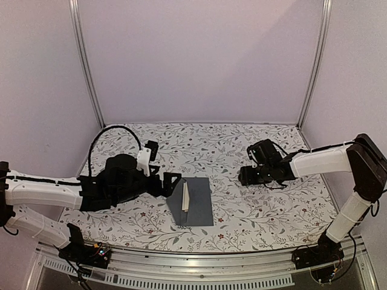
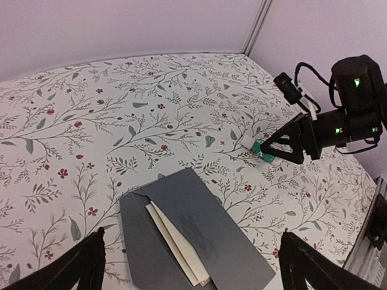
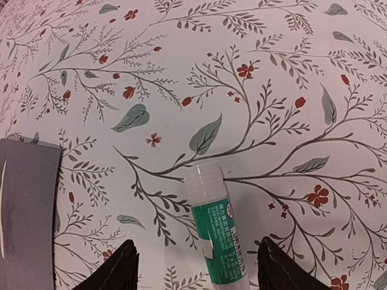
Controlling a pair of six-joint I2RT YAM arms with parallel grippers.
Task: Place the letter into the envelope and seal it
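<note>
Left claw (image 2: 192,260) is held spread over slate-grey paper envelope (image 2: 205,220), tan letter sheet (image 2: 175,241) tucked inside. Right claw (image 3: 198,270) is held spread astride teal-white plastic tube (image 3: 217,235).

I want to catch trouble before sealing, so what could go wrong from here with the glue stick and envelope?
The glue stick lies on its side between the open right fingers, nearer one finger; closing might roll it away. The letter shows a pale edge at the mouth of the envelope, so glue or the flap could catch it. The left fingers hold nothing, so the envelope may slide.
</note>
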